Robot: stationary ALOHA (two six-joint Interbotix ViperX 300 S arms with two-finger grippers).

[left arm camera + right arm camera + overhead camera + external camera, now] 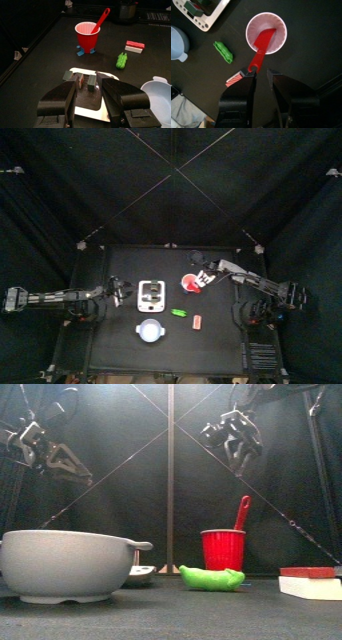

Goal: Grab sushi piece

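Two small dark greyish sushi pieces (79, 80) (68, 75) lie on the white tray (110, 76), with a brownish piece beside them. My left gripper (87, 84) hangs open above the tray and holds nothing; one sushi piece shows between its jaws. In the top view the tray (151, 310) sits left of centre and the left gripper (123, 295) is at its left side. In the front view the left gripper (40, 449) hangs high. My right gripper (261, 75) is open and empty, high over the red cup (268, 30).
A red spoon (101, 19) stands in the red cup (87, 31). The small green piece (122, 60) and the red-orange block (134, 46) lie to the right of the tray. A white bowl (74, 564) stands at the front left.
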